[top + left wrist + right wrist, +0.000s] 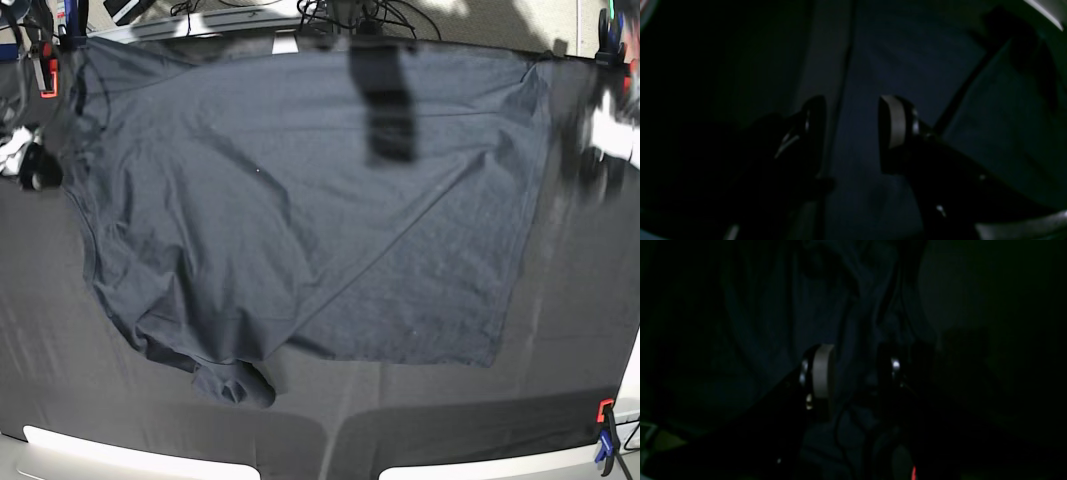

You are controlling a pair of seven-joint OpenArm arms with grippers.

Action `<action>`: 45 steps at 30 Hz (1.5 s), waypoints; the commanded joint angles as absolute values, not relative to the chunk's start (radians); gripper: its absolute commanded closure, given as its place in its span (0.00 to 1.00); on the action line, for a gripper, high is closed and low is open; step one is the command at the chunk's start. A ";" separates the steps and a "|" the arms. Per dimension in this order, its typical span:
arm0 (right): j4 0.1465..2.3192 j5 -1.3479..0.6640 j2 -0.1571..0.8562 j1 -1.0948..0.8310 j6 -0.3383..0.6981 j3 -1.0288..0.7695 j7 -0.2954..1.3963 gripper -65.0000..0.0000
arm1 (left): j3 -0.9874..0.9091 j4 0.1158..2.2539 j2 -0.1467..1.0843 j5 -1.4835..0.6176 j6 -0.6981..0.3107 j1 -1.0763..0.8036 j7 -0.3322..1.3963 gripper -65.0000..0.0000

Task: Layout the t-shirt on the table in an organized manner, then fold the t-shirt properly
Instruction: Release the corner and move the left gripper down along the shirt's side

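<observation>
Across a wide desk [580, 330] dressed in matte black cloth, a dark charcoal t-shirt [300, 200] lies spread over most of the far half, its top edge running along the desk's far rim. A long diagonal crease runs from its upper right toward its lower middle, and the near left part is rumpled, ending in a small bunched lump [235, 383] at the garment's lowest point. The right and bottom edges lie fairly straight.

At the near right corner of the desk stands a red-and-blue clamp [605, 435], and another red clamp [45, 78] grips the far left corner.

Seen from the left wrist, the left gripper [851, 131] hangs over dark blue fabric with its fingers [895, 121] spread apart and nothing between them; a straight fold line runs past the gap.

Seen from the right wrist, the right gripper [857, 376] hovers over wrinkled dark cloth, its pale-padded fingers [821, 371] likewise parted. That view is very dim, but the tips are well clear of the fabric.
</observation>
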State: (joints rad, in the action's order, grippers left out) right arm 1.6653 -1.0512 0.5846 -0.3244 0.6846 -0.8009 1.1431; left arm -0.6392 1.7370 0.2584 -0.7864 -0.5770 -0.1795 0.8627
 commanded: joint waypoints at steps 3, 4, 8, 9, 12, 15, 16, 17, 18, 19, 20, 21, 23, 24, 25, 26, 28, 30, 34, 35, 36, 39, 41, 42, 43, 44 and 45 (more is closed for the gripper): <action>1.681 -1.078 0.609 -0.310 0.698 -0.811 1.134 0.68 | -0.501 1.600 0.297 -0.646 -0.559 -0.019 0.794 0.63; 1.681 -1.077 0.609 -0.311 0.698 -0.811 1.134 0.68 | -0.458 1.531 0.303 -0.614 -0.547 0.033 0.760 0.63; 1.681 -1.078 0.607 -0.314 0.698 -0.811 1.134 0.68 | -0.345 1.210 0.305 -0.535 -0.521 0.267 0.629 0.63; 1.681 -1.077 0.607 -0.313 0.698 -0.811 1.134 0.68 | -0.329 1.124 0.305 -0.516 -0.519 0.329 0.606 0.63; 1.681 -1.077 0.607 -0.313 0.698 -0.811 1.134 0.68 | -0.311 0.858 0.305 -0.426 -0.519 0.510 0.523 0.63; 1.681 -1.078 0.607 -0.313 0.698 -0.811 1.134 0.68 | -0.311 0.595 0.305 -0.307 -0.520 0.663 0.404 0.63; 1.681 -1.078 0.607 -0.313 0.698 -0.811 1.134 0.68 | -0.311 0.513 0.305 -0.270 -0.520 0.704 0.350 0.63; 1.681 -1.078 0.607 -0.313 0.698 -0.811 1.134 0.68 | -0.311 0.435 0.305 -0.238 -0.519 0.739 0.289 0.63; 1.681 -1.078 0.606 -0.313 0.698 -0.811 1.134 0.68 | -0.311 0.364 0.305 -0.209 -0.513 0.770 0.230 0.63; 1.681 -1.077 0.606 -0.313 0.698 -0.811 1.134 0.68 | -0.311 0.300 0.305 -0.181 -0.487 0.796 0.175 0.63; 1.681 -1.077 0.607 -0.313 0.698 -0.811 1.135 0.68 | -0.311 0.240 0.305 -0.151 -0.443 0.818 0.122 0.63; 1.681 -1.077 0.607 -0.314 0.698 -0.811 1.135 0.68 | -0.311 0.190 0.306 -0.125 -0.398 0.836 0.070 0.63; 1.681 -1.077 0.606 -0.314 0.698 -0.811 1.135 0.68 | -0.311 0.123 0.308 -0.093 -0.365 0.856 0.001 0.63; 1.681 -1.077 0.607 -0.313 0.698 -0.811 1.135 0.68 | -0.311 0.109 0.308 -0.094 -0.366 0.860 -0.007 0.63; 1.681 -1.078 0.606 -0.313 0.698 -0.811 1.135 0.68 | -0.311 0.106 0.306 -0.094 -0.366 0.861 -0.008 0.63; 1.681 -1.078 0.607 -0.313 0.698 -0.811 1.135 0.68 | -0.311 0.106 0.305 -0.094 -0.367 0.862 -0.006 0.64; 1.681 -1.078 0.607 -0.313 0.698 -0.811 1.135 0.68 | -0.311 0.106 0.300 -0.094 -0.367 0.865 0.015 0.65; 1.681 -1.078 0.606 -0.313 0.698 -0.811 1.135 0.68 | -0.311 0.106 0.294 -0.094 -0.367 0.864 0.039 0.65; 1.681 -1.078 0.607 -0.313 0.698 -0.811 1.135 0.68 | -0.311 0.106 0.290 -0.098 -0.371 0.859 0.087 0.65; 1.681 -1.077 0.607 -0.313 0.698 -0.811 1.135 0.68 | -0.311 0.106 0.289 -0.097 -0.375 0.857 0.094 0.65; 1.681 -1.078 0.607 -0.313 0.698 -0.811 1.135 0.68 | -0.311 0.106 0.286 -0.097 -0.385 0.856 0.097 0.65; 1.681 -1.078 0.607 -0.313 0.698 -0.811 1.135 0.68 | -0.311 0.106 0.272 -0.097 -0.412 0.850 0.097 0.65; 1.681 -1.078 0.607 -0.313 0.698 -0.811 1.135 0.68 | -0.311 0.106 0.260 -0.097 -0.412 0.850 0.100 0.68; 1.681 -1.078 0.607 -0.313 0.698 -0.811 1.135 0.68 | -0.311 0.106 0.255 -0.097 -0.412 0.850 0.105 0.71; 1.681 -1.078 0.607 -0.313 0.698 -0.811 1.135 0.68 | -0.311 0.106 0.250 -0.097 -0.413 0.850 0.105 0.74; 1.681 -1.078 0.607 -0.313 0.698 -0.811 1.135 0.68 | -0.311 0.106 0.245 -0.097 -0.414 0.850 0.105 0.76; 1.681 -1.078 0.607 -0.313 0.698 -0.811 1.135 0.68 | -0.311 0.106 0.241 -0.097 -0.420 0.850 0.105 0.78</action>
